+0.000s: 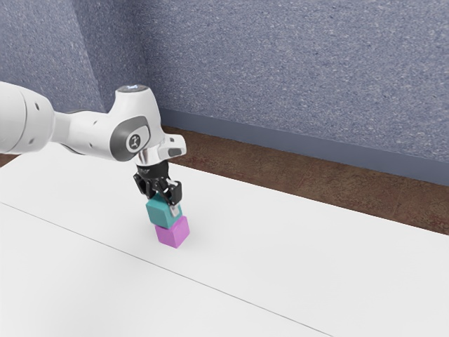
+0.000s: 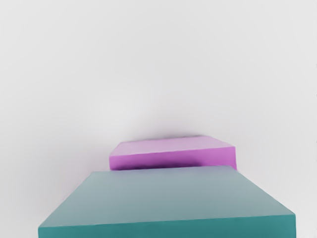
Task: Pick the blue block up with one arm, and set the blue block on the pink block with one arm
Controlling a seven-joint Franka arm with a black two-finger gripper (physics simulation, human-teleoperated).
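Exterior view has my gripper (image 1: 163, 195) clamped on the blue block (image 1: 158, 210), fingers pinching its upper part from two sides; straight beneath my hand it appears to rest on the pink block (image 1: 173, 232), slightly offset, so letting go here seems enough

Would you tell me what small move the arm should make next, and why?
Probably open the gripper. The blue block it holds already seems to rest on top of the pink block, with no gap visible between them, so releasing should leave it stacked.
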